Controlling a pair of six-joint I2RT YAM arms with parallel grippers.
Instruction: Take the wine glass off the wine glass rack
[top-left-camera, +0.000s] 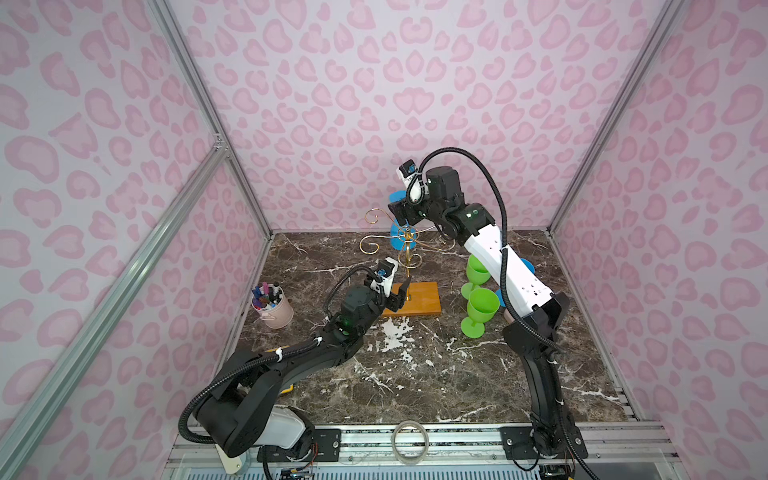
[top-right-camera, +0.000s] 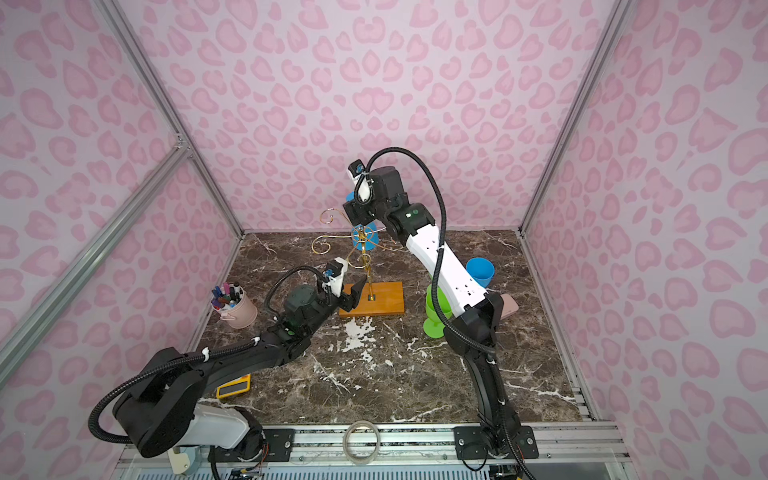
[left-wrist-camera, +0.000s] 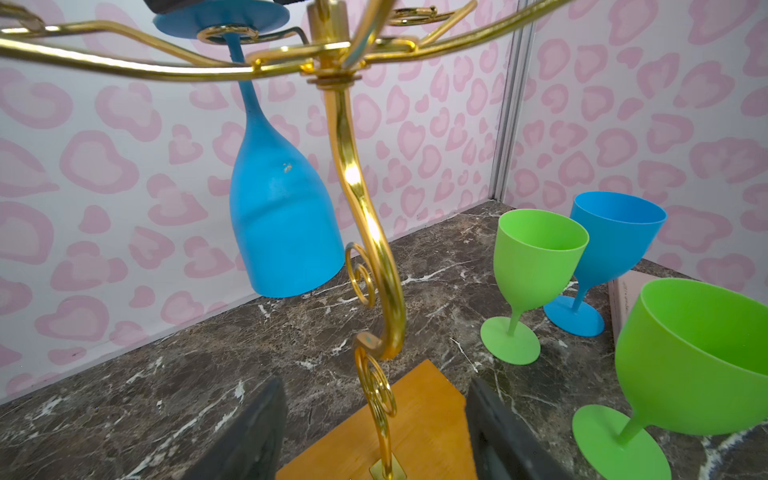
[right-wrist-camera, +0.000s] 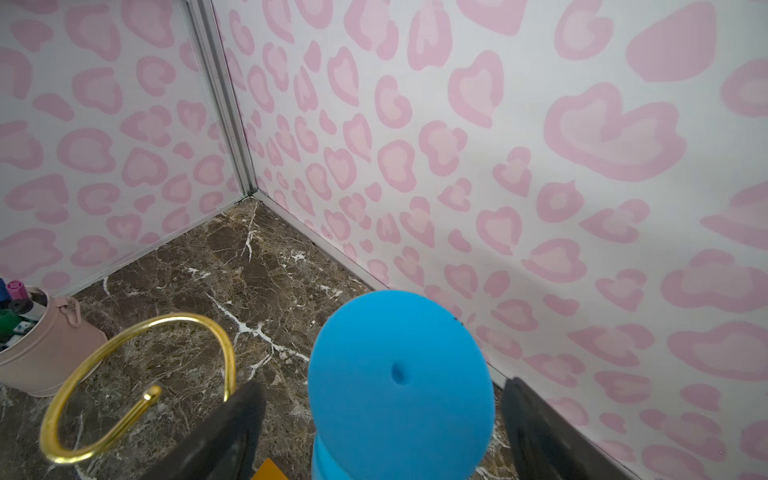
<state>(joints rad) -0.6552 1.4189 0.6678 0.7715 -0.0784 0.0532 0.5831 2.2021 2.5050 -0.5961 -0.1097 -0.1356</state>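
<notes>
Nearest the camera, a roll of clear tape (top-left-camera: 410, 442) lies on the front rail, ahead of the marbled counter (top-left-camera: 415, 374). A pink pot of pens (top-left-camera: 274, 309) stands at the left edge.

Further in, the left hand (top-left-camera: 400, 296) is held well above the rack's orange-brown wooden base (top-left-camera: 419, 299). Its jaws stand fairly wide, one on each side of the gold post, and grip nothing. It seems placed to steady the stand, though no finger touches the wood.

To the right, two green glasses (top-left-camera: 482, 307) and a blue one (top-right-camera: 480, 270) stand upright on the counter, clear of the wine glass rack (left-wrist-camera: 351, 166).

Further back, the wine glass (left-wrist-camera: 282, 216) hangs upside down from one scroll arm beside the post. It is blue, its stem runs through the wire loop, and its round foot rests on top.

The right hand (right-wrist-camera: 382, 388) is up at that foot, with jaws spread wide on both sides of the blue disc. The right wrist view shows a gap on each side, so it holds nothing.

As I judge it, the approach is done and the hand is lined up. Closing on the foot, sliding the stem out along the arm and setting the glass down are all left to do.
</notes>
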